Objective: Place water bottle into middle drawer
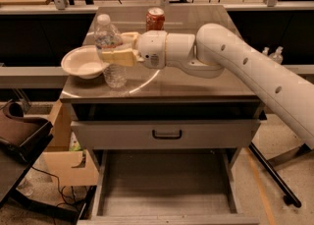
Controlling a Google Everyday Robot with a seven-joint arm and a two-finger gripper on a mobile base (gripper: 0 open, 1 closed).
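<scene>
The water bottle (116,74) is clear with a white cap and stands upright on the left of the cabinet top (196,84). My gripper (112,46) reaches in from the right at mid-height of the bottle. One tan finger (117,57) crosses in front of the bottle and the other lies behind it, so the gripper is shut on the bottle. The bottle's base rests on the top. The middle drawer (167,189) is pulled out below, with a dark floor and nothing in it.
A white bowl (83,63) sits just left of the bottle, touching or nearly touching it. An orange-red soda can (155,19) stands at the back. A closed drawer front with a black handle (167,134) is above the open drawer. A cardboard box (66,165) stands at the left.
</scene>
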